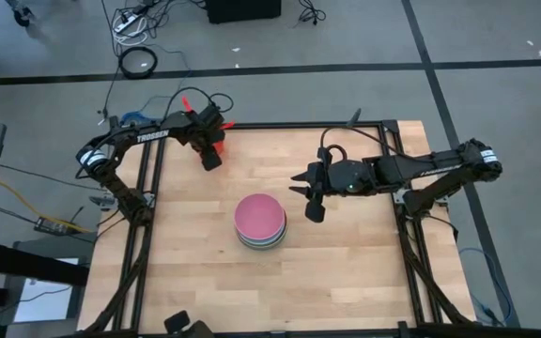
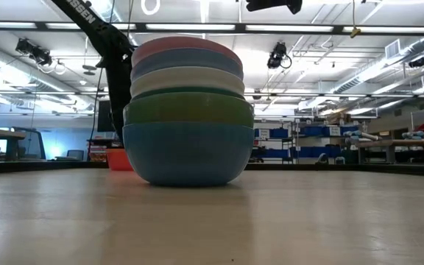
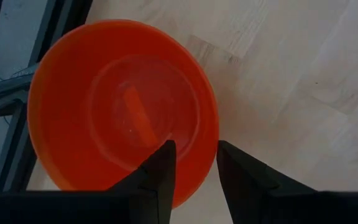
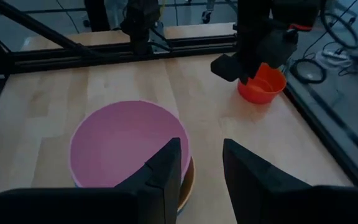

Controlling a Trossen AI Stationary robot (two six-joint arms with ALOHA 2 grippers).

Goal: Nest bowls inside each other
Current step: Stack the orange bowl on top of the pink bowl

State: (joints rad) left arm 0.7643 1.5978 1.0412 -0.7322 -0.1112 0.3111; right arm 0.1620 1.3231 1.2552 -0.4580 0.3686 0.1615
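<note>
Two claws parted: left claw [image 3: 194, 171] straddling the red bowl's [image 3: 104, 106] rim (far corner); right claw [image 4: 201, 168] empty beside the stack [image 1: 260, 222]

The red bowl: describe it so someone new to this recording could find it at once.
Start at the wooden table and its stack of bowls near the middle, pink bowl on top. Look to the far left corner, under the left gripper. The red bowl sits alone there, upright, small, and apart from the stack.

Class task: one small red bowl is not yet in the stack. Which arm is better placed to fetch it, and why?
Probably the left. The left gripper hangs straddling the red bowl's rim, near the table's far-left corner. The right gripper hovers beside the stack.
</note>
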